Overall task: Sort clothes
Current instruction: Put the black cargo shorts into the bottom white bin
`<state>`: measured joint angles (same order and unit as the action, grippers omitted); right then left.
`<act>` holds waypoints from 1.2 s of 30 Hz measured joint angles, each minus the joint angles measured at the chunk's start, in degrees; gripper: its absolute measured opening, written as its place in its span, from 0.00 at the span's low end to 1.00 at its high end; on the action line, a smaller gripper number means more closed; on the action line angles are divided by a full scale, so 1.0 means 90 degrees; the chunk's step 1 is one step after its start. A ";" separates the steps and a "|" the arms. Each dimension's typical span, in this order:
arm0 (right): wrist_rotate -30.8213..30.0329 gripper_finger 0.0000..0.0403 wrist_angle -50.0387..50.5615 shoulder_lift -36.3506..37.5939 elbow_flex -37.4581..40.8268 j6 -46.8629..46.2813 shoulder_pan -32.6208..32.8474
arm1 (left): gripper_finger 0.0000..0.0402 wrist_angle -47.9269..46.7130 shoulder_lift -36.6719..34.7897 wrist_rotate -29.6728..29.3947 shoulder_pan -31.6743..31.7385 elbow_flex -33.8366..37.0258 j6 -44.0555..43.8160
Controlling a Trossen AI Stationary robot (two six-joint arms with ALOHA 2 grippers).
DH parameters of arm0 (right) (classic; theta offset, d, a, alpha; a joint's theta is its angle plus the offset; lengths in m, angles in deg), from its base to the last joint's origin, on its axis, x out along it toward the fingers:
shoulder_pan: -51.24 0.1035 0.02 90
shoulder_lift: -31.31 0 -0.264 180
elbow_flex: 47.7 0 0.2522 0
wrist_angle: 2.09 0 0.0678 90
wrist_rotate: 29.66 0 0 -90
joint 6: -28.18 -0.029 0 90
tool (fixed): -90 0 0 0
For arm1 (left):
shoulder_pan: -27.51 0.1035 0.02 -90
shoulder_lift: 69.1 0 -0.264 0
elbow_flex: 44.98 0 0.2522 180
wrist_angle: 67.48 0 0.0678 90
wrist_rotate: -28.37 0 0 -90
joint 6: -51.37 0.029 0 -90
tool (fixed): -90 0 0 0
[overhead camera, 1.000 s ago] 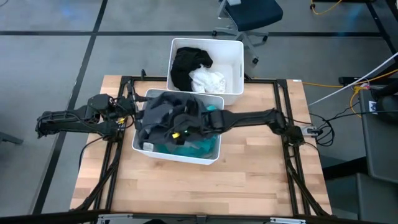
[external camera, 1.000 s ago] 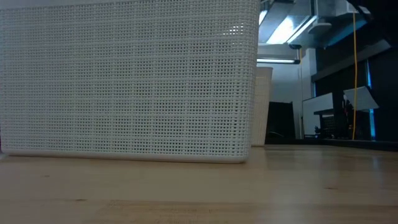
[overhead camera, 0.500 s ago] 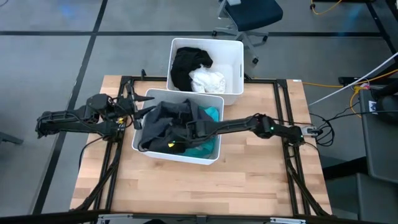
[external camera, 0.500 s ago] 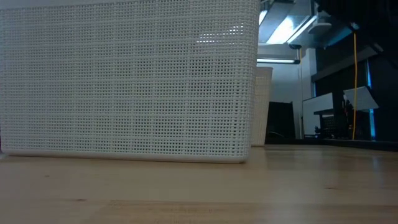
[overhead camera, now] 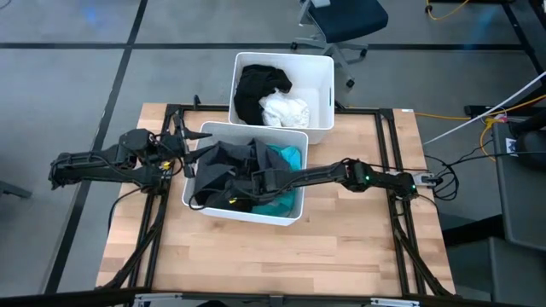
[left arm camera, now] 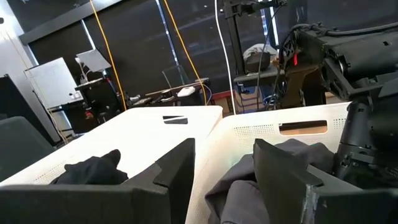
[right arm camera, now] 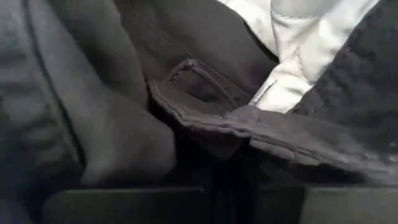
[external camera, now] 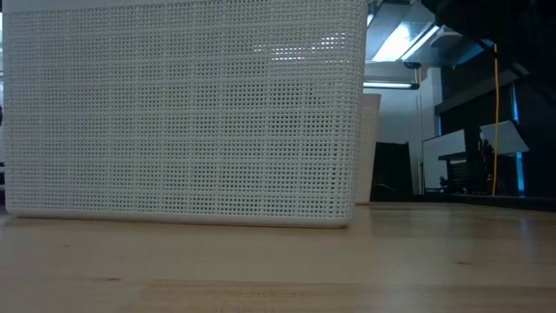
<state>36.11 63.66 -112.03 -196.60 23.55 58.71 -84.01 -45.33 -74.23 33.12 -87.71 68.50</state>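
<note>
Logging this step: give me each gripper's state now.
Left gripper: open, empty, beside the near bin.
Right gripper: shut on the dark grey garment.

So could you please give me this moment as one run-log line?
right gripper: shut on dark grey garment in near bin | left gripper: open, waiting at bin's left edge | far bin: black, white clothes

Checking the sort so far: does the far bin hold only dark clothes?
No: in the high view the far bin holds a black garment and a white garment beside it.
</note>
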 joint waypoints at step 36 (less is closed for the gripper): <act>0.0435 0.49 0.4226 0.2019 0.0180 -0.2111 0.1002 | 0.37 -0.0010 0.0000 0.0000 0.0002 0.0000 -0.0019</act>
<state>40.03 101.69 -93.87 -194.97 4.55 67.72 -84.10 -45.33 -74.23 33.14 -87.71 68.32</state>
